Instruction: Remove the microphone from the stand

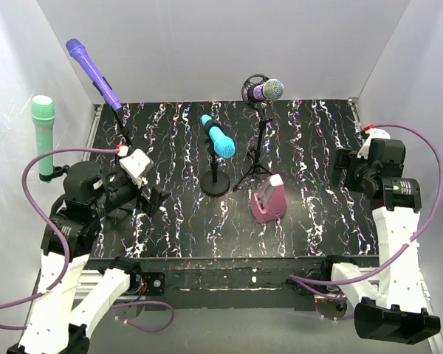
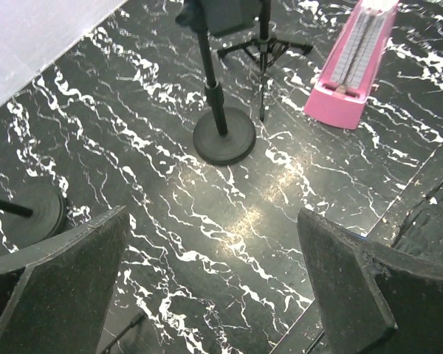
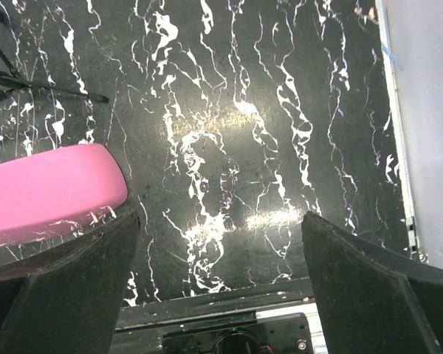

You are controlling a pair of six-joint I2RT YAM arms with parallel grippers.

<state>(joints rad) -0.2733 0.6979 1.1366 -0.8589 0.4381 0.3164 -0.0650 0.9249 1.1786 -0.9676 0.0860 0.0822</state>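
Several microphones sit in stands on the black marbled table (image 1: 310,214). A cyan microphone (image 1: 218,138) is clipped on a round-base stand (image 1: 215,183) in the middle; its base (image 2: 223,136) shows ahead in the left wrist view. A purple microphone with a glittery head (image 1: 266,90) rests on a tripod stand (image 1: 257,158). At the left, a purple microphone (image 1: 93,72) tilts on its own stand and a green microphone (image 1: 43,133) stands upright. My left gripper (image 1: 156,199) (image 2: 214,280) is open and empty, left of the cyan microphone's stand. At the right edge my right gripper (image 1: 345,168) (image 3: 221,280) is open and empty.
A pink box (image 1: 269,199) (image 2: 352,66) (image 3: 52,192) stands in front of the tripod, between the two grippers. A second round base (image 2: 33,214) lies close to my left fingers. White walls close the table's back and sides.
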